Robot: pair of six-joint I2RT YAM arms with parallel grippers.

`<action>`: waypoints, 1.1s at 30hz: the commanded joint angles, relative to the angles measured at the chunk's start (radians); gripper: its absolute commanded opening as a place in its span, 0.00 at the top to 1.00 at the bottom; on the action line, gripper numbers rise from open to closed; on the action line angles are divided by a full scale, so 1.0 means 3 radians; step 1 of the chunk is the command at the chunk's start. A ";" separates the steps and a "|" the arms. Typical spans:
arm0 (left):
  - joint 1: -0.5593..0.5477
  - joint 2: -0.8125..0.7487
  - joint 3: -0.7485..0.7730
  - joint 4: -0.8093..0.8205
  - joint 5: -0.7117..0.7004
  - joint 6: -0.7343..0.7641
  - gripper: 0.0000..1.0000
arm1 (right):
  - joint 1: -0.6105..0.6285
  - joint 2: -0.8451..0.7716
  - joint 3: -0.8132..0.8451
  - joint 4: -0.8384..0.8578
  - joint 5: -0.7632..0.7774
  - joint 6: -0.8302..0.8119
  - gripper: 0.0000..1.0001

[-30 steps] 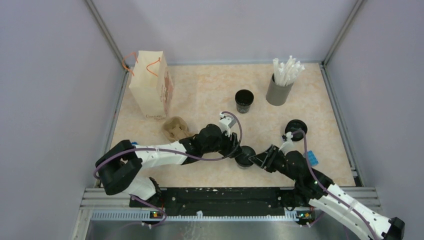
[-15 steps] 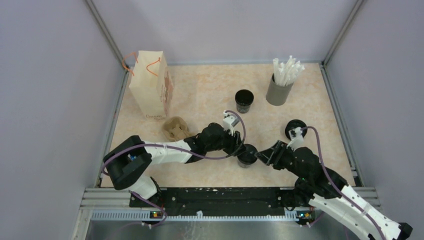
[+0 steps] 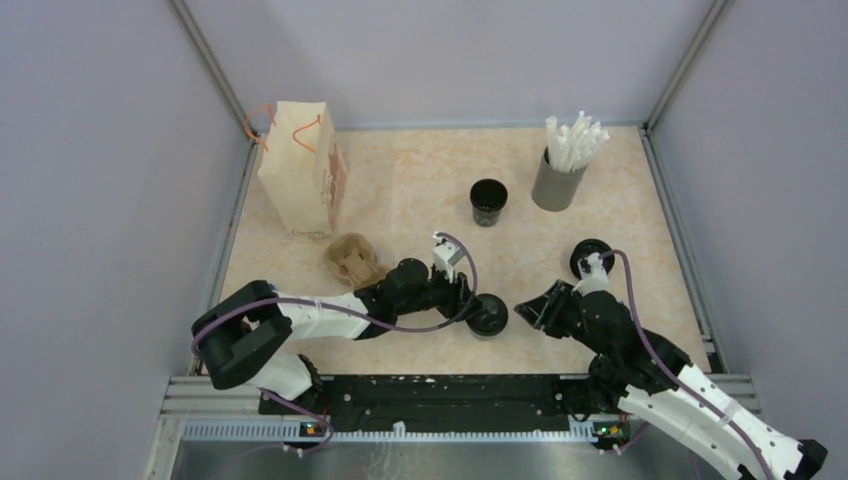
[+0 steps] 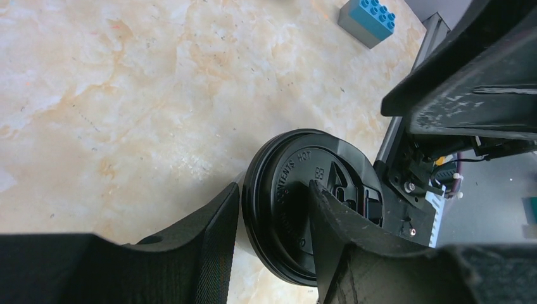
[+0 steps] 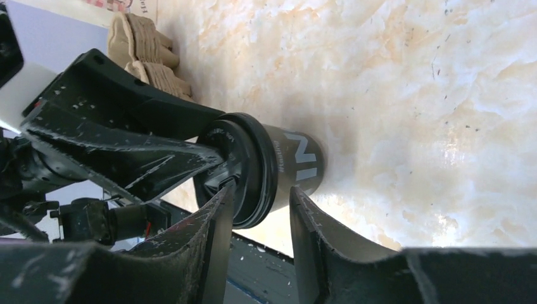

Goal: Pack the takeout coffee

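two white-shelled arms (image 3: 318, 312) with black joints, looping purple cables (image 3: 632, 295) and scuffed matte-black fingers (image 5: 354, 259)

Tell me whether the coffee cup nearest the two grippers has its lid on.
Lid on. A black lid sits fitted over the mouth of the cup in both wrist views, and no open rim shows.

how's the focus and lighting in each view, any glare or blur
Top external: evenly lit and sharp, no glare. Left wrist: the coffee lid is crisp enough to show embossed lettering; the left gripper's fingers are dark, with little detail. Right wrist: the coffee cup is sharp; the tabletop looks bright, nearly washed out.
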 commanded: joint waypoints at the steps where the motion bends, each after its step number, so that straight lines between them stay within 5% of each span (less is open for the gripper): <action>1: 0.0008 0.0036 -0.0324 -0.0474 -0.0015 0.0208 0.51 | 0.0042 -0.0013 -0.0169 0.0349 -0.0129 0.0113 0.63; 33: 0.0005 0.0208 -0.0349 -0.0401 0.0026 0.0232 0.53 | 0.0045 -0.0043 -0.0536 0.0508 -0.0258 0.0247 0.76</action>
